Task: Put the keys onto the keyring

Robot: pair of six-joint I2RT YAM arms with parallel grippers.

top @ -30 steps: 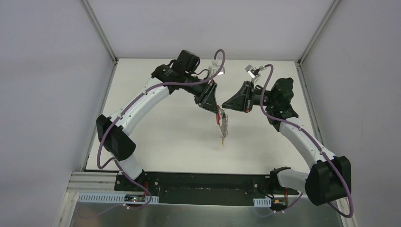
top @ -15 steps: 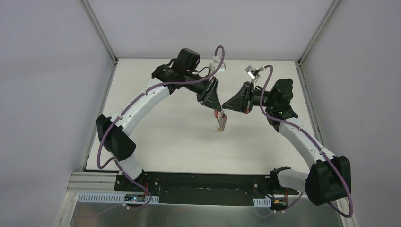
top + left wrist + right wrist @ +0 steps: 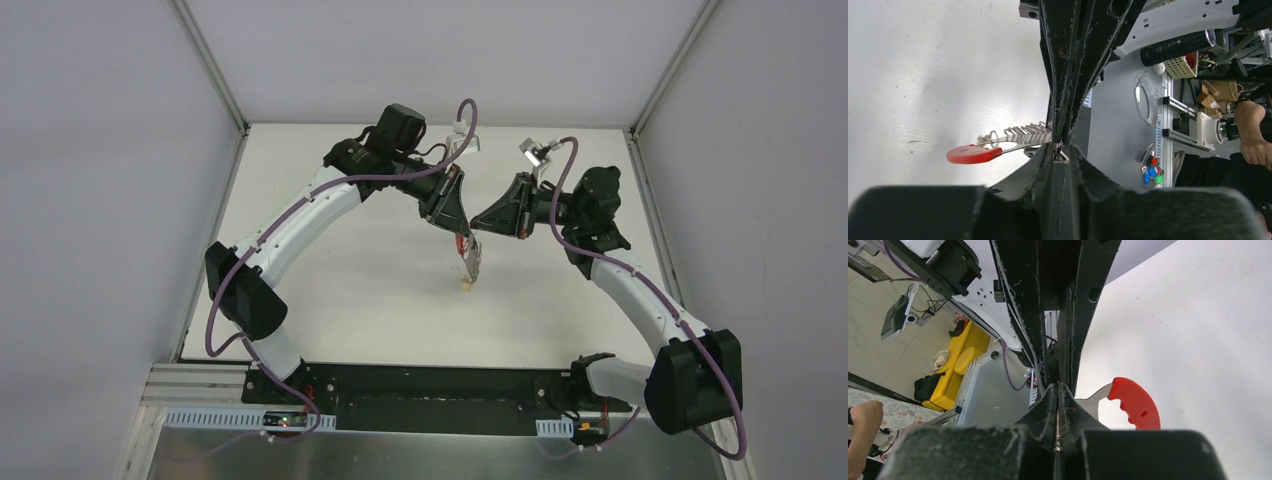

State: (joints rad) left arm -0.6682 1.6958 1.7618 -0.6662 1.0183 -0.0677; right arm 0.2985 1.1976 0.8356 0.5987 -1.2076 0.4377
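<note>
Far from every edge — a metal plate hangs.

High fixed view looks down over the table; close wrist views share the red handle

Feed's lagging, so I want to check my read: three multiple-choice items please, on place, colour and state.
1. Where is the metal plate? A at the near left corner; B where the left tool and right tool meet; C at the far right corner.
2. The plate's handle is: A blue; B green; C red.
3. The left tool is: A nearly shut; B wide open; C out of view.
B: the plate trails from the meeting tips. C: both wrist views show red. A: its jaws show only a small gap.
</note>
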